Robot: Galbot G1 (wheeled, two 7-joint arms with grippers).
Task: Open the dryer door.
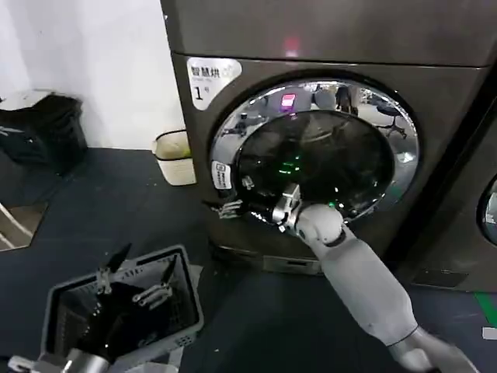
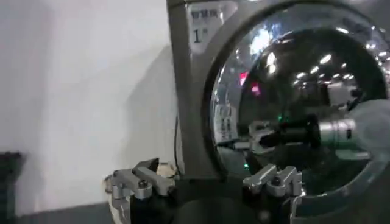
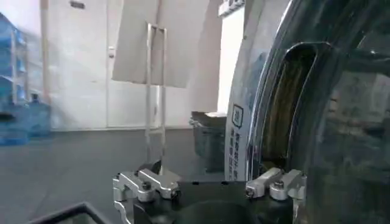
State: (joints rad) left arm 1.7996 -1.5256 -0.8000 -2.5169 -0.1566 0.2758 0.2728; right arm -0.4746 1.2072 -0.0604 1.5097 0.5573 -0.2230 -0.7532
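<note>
Chrome ring and dark tinted glass mark the dryer door, which sits closed and flush in the front of the dryer, beneath the white label marked "1" and the pink indicator light. The right end effector reaches across the lower glass to the door's left rim, just below the small white sticker. Its fingers stand apart and hold nothing; the right wrist view shows one fingertip close to the recessed pull slot in the rim, though contact cannot be confirmed. The left end effector is moving, open, above the grey basket on the floor.

Likely failure: the fingers may close on smooth chrome instead of hooking into the slot, so the pull slips off and the latch stays engaged. A pull straight back, rather than along the arc that the hinge side sets, could drag the fingertip out early. The forearm lying across the glass may also obstruct the door as it swings.
</note>
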